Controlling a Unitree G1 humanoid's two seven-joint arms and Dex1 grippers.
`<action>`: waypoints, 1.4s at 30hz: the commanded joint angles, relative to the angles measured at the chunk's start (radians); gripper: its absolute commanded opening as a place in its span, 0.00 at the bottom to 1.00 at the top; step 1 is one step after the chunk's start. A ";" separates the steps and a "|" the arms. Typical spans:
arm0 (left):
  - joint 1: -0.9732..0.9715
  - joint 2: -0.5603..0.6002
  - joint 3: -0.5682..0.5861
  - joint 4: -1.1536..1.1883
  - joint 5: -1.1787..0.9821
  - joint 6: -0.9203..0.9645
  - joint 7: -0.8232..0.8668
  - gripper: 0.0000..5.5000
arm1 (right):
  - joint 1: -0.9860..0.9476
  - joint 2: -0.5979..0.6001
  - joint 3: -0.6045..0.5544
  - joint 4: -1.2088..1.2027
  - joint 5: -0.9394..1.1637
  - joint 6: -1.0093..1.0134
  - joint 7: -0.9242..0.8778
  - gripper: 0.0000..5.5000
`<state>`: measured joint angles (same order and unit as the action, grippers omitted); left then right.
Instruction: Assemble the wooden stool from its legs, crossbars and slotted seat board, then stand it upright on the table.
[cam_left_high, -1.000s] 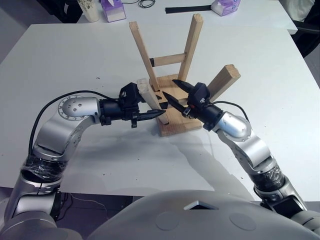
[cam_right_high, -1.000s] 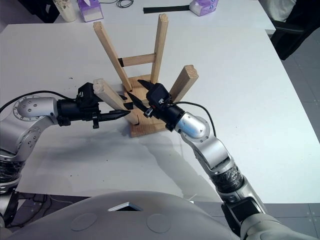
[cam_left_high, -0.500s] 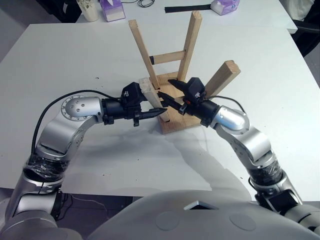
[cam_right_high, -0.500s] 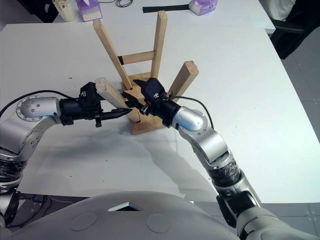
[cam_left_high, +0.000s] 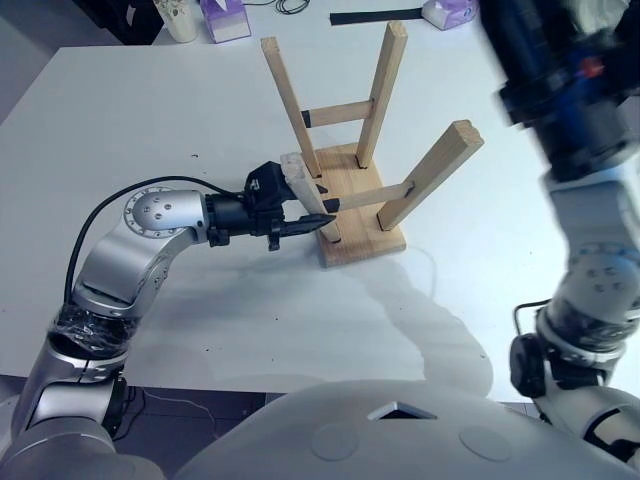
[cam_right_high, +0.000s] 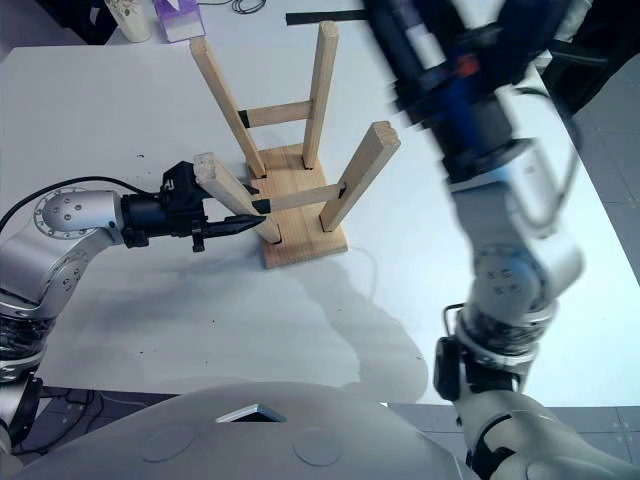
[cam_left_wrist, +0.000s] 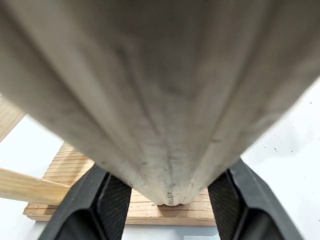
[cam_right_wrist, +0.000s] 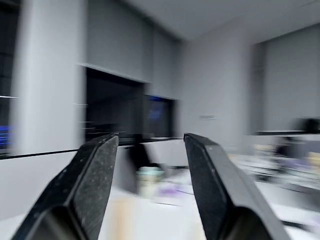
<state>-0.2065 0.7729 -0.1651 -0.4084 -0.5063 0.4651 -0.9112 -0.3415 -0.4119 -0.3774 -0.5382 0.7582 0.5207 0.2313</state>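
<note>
Our left hand (cam_left_high: 318, 220) is clenched on the near-left leg (cam_left_high: 298, 178) of the upside-down stool (cam_left_high: 383, 90), mid-frame on the desk (cam_left_high: 150, 120), seat board (cam_left_high: 365, 242) down. Our right hand (cam_right_wrist: 151, 137) is raised, released and empty. We should press that leg squarely into its slot, minding the crossbar (cam_left_high: 365, 198).

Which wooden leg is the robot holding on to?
The leg nearest the robot, on its left side. The left gripper has its fingers shut on it; the other three legs stick up untouched.
</note>
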 joint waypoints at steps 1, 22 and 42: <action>0.016 0.038 -0.010 0.022 0.067 0.035 0.004 0.37 | 0.124 -0.189 0.002 0.350 -0.352 -0.168 0.023 0.44; -0.081 0.009 -0.122 0.042 0.114 0.059 -0.036 0.37 | 0.161 -0.008 0.618 -0.048 -0.603 0.030 0.082 0.44; -0.108 -0.032 -0.137 0.017 0.092 0.111 0.020 0.37 | 0.043 0.141 0.777 -0.174 -0.629 0.118 0.123 0.44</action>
<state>-0.2594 0.7906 -0.1829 -0.3784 -0.4996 0.5003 -0.9208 -0.1963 -0.3880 0.1168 -0.5544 0.0097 0.6327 0.2201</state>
